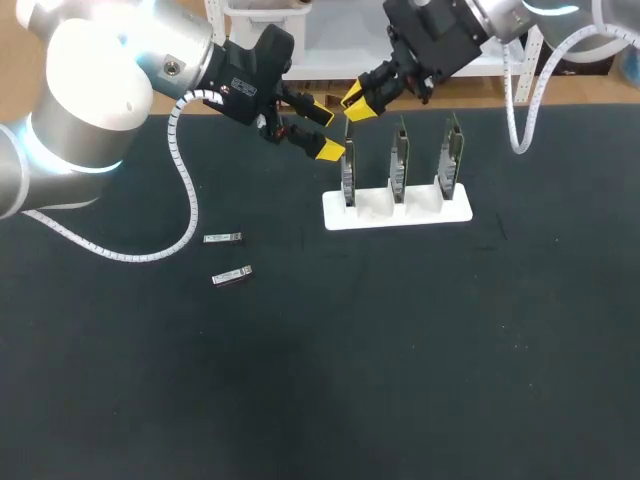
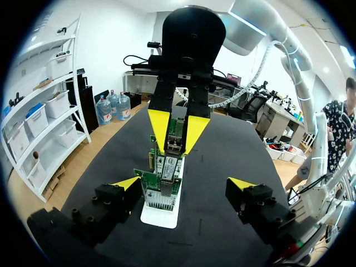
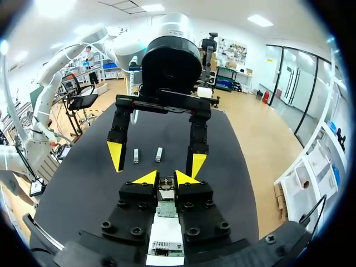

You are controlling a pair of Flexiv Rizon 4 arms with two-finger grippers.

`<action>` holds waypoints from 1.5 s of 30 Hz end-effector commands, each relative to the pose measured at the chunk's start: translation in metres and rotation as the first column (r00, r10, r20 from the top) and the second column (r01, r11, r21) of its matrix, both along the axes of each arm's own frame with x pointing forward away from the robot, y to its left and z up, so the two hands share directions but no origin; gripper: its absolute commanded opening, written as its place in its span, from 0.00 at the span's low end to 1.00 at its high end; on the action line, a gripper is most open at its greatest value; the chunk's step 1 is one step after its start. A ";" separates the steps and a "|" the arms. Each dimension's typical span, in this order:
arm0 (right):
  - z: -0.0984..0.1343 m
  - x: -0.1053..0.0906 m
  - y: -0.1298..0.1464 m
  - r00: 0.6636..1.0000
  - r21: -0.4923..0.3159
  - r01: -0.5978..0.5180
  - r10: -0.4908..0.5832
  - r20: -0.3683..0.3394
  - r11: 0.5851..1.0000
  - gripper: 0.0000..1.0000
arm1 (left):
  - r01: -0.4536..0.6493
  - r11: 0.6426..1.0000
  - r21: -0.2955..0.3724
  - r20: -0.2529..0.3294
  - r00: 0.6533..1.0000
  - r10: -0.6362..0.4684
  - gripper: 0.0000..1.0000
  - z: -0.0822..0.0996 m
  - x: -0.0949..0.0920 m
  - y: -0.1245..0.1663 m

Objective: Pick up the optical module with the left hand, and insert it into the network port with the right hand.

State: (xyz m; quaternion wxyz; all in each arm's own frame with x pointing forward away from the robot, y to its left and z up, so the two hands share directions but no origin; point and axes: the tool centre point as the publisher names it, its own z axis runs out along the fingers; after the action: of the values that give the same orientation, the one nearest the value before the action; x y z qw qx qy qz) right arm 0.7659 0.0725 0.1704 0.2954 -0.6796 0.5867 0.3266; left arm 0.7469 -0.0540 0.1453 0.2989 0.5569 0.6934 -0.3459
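Our right gripper [image 1: 358, 102] is clamped on the optical module [image 2: 173, 146], which stands upright over the card [image 1: 348, 182] at the left end of the white stand [image 1: 425, 212], near the table's [image 1: 400, 360] far edge. The module's tip seems to meet the network port [image 2: 171, 166] on that card, though the fingers hide the joint. Our left gripper [image 1: 322, 132] hangs just beside the same card, fingers spread wide, holding nothing. Two spare modules [image 1: 223, 238] lie flat toward the table's left edge.
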 end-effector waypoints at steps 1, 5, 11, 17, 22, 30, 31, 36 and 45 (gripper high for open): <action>-0.005 0.003 0.002 1.000 -0.008 -0.012 0.012 -0.007 1.000 0.00 | 0.000 1.000 0.008 -0.005 1.000 0.000 1.00 0.001 0.002 -0.002; -0.006 0.002 0.002 1.000 -0.014 -0.021 0.021 -0.011 1.000 0.00 | 0.000 1.000 0.008 -0.005 1.000 0.000 1.00 0.001 0.002 -0.002; -0.006 0.003 0.002 1.000 -0.019 -0.026 0.025 -0.011 1.000 0.00 | 0.000 1.000 0.008 -0.005 1.000 0.000 1.00 0.001 0.002 -0.002; 0.004 0.002 0.004 1.000 0.011 -0.023 0.023 -0.002 1.000 0.00 | 0.000 1.000 0.008 -0.005 1.000 0.000 1.00 0.001 0.002 -0.002; 0.007 0.000 0.003 1.000 0.021 -0.024 0.024 0.000 0.999 0.00 | 0.000 1.000 0.008 -0.005 1.000 0.000 1.00 0.001 0.002 -0.002; 0.005 -0.001 -0.001 1.000 0.012 -0.027 0.027 0.009 1.000 0.00 | 0.000 1.000 0.008 -0.005 1.000 0.000 1.00 0.001 0.002 -0.002; 0.005 -0.001 -0.001 1.000 0.012 -0.026 0.025 0.010 1.000 0.00 | 0.000 1.000 0.008 -0.005 1.000 0.000 1.00 0.001 0.002 -0.002; 0.003 -0.001 0.000 1.000 0.010 -0.023 0.023 0.012 1.000 0.00 | 0.000 1.000 0.008 -0.005 1.000 0.000 1.00 0.001 0.002 -0.002; -0.001 -0.001 0.001 1.000 0.001 -0.025 0.025 0.016 1.000 0.00 | 0.000 1.000 0.008 -0.005 1.000 0.000 1.00 0.001 0.002 -0.002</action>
State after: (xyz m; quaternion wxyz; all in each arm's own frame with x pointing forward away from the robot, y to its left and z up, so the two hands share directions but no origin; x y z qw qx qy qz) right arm 0.7668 0.0737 0.1706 0.2951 -0.6900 0.5744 0.3270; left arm 0.7469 -0.0540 0.1453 0.2989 0.5569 0.6934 -0.3459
